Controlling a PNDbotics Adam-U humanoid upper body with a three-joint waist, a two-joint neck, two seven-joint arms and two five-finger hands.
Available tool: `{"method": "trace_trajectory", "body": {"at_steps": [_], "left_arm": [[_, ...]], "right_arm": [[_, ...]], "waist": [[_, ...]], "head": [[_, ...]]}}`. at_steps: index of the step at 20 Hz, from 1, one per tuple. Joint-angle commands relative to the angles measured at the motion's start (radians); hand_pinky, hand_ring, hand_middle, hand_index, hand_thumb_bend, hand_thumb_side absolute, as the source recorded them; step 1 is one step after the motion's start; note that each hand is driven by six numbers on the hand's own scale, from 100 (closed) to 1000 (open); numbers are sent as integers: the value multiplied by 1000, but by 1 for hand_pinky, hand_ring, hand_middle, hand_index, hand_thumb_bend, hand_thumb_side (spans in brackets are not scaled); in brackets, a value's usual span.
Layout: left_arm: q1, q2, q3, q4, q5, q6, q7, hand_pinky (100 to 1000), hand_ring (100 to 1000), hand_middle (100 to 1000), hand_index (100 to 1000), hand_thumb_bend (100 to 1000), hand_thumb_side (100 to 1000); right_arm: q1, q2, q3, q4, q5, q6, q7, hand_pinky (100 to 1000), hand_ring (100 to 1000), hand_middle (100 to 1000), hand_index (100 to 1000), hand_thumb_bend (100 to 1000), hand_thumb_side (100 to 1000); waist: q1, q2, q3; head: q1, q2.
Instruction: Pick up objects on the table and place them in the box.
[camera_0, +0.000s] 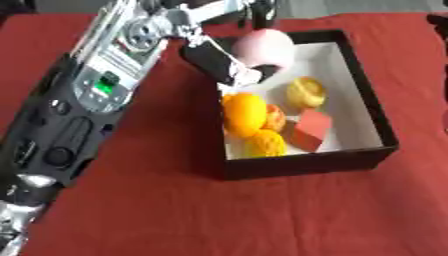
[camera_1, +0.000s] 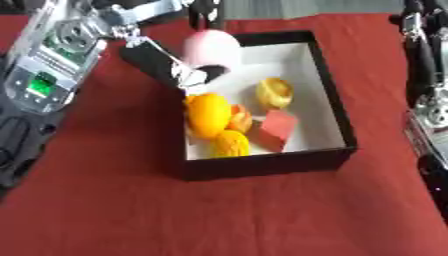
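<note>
Red cloth is covering the counter (camera_0: 175, 210), and a black box (camera_0: 306, 162) with a white floor is sitting on it. The robot's left hand (camera_0: 229, 61) is reaching in from the upper left and holding a pale pink ball (camera_0: 265, 47) over the box's far left corner, its fingers (camera_0: 249, 75) curling round the ball's underside. Already lying in the box are an orange (camera_0: 243, 114), a smaller yellow fruit (camera_0: 264, 144), a reddish-orange piece tucked between them, a yellow round thing (camera_0: 305, 93) and a red block (camera_0: 308, 129). The right arm is showing only along the right edge of both eye views; its hand cannot be made out there. To finish this step well, the hand should probably be lowering the ball into the bare white patch at the far end, clear of the rim, before opening, so the ball is not rolling out or knocking the fruit.
</note>
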Motion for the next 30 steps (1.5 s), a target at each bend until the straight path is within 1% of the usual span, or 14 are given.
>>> {"method": "trace_trajectory", "body": {"at_steps": [1,6,10,13,16,18,19,21,22,23,24,25,27,30], "left_arm": [[-11,-22,-7,46,-46,-30,3,575,612,571,477,254,250],[-15,-65,-6,164,-126,-61,30,577,613,574,495,286,268],[-20,-90,0,233,-167,-86,63,589,627,592,533,363,320],[-21,-92,3,245,-175,-96,72,718,765,765,794,620,525],[-21,-90,9,241,-181,-101,74,799,831,843,892,809,632],[-19,-87,16,239,-195,-93,78,812,842,856,924,970,794],[-17,-86,20,237,-202,-86,84,813,843,860,934,1000,921],[-12,-82,31,225,-212,-67,110,806,840,862,935,996,1000],[-5,-78,40,213,-208,-57,128,801,837,860,929,960,1000],[5,-73,49,197,-196,-46,149,794,833,856,917,884,990],[23,-62,62,169,-172,-33,176,788,829,851,908,747,917],[43,-47,75,136,-139,-17,201,781,827,848,898,664,871],[98,-10,117,49,-33,24,256,754,817,839,886,585,815],[195,66,211,-101,198,108,362,702,795,829,878,539,753]], "right_arm": [[-18,-27,-8,-21,0,-2,0,956,805,866,918,100,656],[-20,-23,-4,-24,0,-2,4,956,805,866,918,100,657],[-20,-20,-2,-22,0,0,7,956,805,866,918,100,658],[-19,-20,-2,-19,1,0,7,956,805,866,918,100,659],[-18,-18,-2,-16,1,0,6,956,805,866,918,100,659],[-17,-18,-2,-15,1,0,6,956,805,866,918,100,663],[-17,-18,-3,-15,1,0,5,956,805,866,918,100,659],[-16,-19,-4,-16,1,-1,4,956,805,866,918,100,658],[-16,-20,-5,-16,1,-2,3,956,805,866,918,100,658],[-15,-21,-7,-17,1,-3,2,956,805,866,918,100,656],[-14,-22,-10,-19,0,-5,0,956,805,866,918,100,654],[-12,-24,-13,-21,0,-8,-3,956,805,866,918,100,653],[-7,-30,-22,-26,-1,-13,-11,956,806,867,918,100,650],[5,-36,-33,-36,4,-20,-23,956,808,868,918,100,643]], "waist": [[-2,-24,-3],[-2,-23,-9],[-1,-23,-11],[1,-23,-11],[1,-23,-10],[1,-23,-9],[1,-23,-9],[1,-23,-7],[1,-24,-5],[1,-24,-3],[1,-24,0],[2,-24,2],[5,-25,9],[7,-25,18]], "head": [[-14,-2],[-9,-2],[-6,-2],[-8,-2],[-10,-2],[-11,-2],[-12,-2],[-13,-2],[-14,-2],[-15,-2],[-17,-2],[-18,-2],[-25,-2],[-48,-2]]}}
